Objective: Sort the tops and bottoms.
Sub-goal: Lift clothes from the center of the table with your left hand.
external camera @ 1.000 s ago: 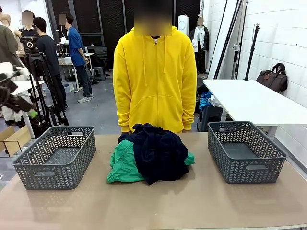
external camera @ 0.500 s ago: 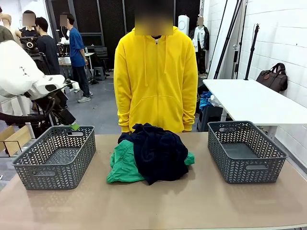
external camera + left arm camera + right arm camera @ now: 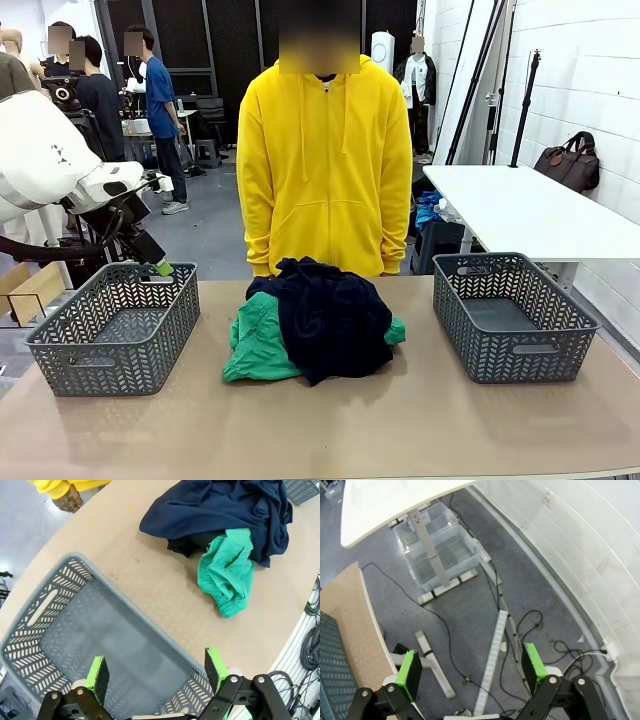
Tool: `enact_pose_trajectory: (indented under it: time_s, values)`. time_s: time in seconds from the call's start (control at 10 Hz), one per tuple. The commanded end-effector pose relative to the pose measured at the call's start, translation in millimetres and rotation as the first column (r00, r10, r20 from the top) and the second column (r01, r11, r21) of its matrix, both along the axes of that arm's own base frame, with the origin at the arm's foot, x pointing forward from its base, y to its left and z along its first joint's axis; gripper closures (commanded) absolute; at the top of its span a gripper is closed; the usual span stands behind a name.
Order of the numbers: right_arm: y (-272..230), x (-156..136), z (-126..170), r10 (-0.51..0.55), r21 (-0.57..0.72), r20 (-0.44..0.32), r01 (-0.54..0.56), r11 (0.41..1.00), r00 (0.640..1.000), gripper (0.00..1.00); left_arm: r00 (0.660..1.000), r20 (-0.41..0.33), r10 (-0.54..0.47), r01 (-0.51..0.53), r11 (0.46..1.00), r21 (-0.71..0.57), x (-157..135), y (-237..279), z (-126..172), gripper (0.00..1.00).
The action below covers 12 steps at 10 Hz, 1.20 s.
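The left tool [image 3: 156, 665], open and empty over the left basket [image 3: 60, 340], with the right tool [image 3: 470, 667] open past the counter [image 3: 400, 430] edge, faces a mid-counter heap where navy clothes [image 3: 330, 315] cover the green garment [image 3: 258, 345], so one pinch may lift both.

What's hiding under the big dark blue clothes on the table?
A bright green cloth garment sticks out from under the dark navy cloth pile. Its middle is covered, and a black cloth beneath also shows in part.
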State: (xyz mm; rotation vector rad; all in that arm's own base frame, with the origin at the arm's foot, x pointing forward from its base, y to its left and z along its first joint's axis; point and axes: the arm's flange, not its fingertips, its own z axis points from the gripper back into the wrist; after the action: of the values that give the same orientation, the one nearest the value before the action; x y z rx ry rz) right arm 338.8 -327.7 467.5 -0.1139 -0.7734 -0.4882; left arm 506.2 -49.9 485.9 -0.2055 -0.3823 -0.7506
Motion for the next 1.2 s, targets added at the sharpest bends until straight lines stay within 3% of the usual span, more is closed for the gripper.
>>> enact_pose_trajectory:
  time_s: [0.0, 0.1, 0.3, 0.6, 0.7, 1.1]
  values:
    - [1.0, -1.8, 0.9, 0.005, -0.006, -0.009, -0.005, 1.000, 1.000, 0.00, 0.998, 0.058, -0.035, 0.030, 0.997, 0.078, -3.0, -14.0, -8.5, 0.00]
    - [1.0, -1.8, 0.9, 0.005, -0.006, -0.009, -0.005, 1.000, 1.000, 0.00, 0.994, 0.052, -0.099, 0.096, 0.994, 0.056, -2.2, -35.7, -13.5, 0.00]
    - [1.0, -1.8, 0.9, 0.005, -0.006, -0.009, -0.005, 1.000, 1.000, 0.00, 0.978, 0.124, -0.165, 0.163, 0.986, 0.028, 2.6, -70.1, -13.5, 0.00]
    - [1.0, -1.8, 0.9, 0.005, -0.006, -0.009, -0.005, 1.000, 1.000, 0.00, 0.954, 0.113, -0.276, 0.271, 0.961, 0.056, 16.2, -121.6, -34.3, 0.00]
    - [1.0, -1.8, 0.9, 0.005, -0.006, -0.009, -0.005, 1.000, 1.000, 0.00, 0.955, 0.044, -0.293, 0.291, 0.956, 0.047, 24.8, -138.0, -46.2, 0.00]
    - [1.0, -1.8, 0.9, 0.005, -0.006, -0.009, -0.005, 1.000, 1.000, 0.00, 0.962, 0.067, -0.266, 0.258, 0.960, 0.108, 59.6, -154.0, -84.3, 0.00]
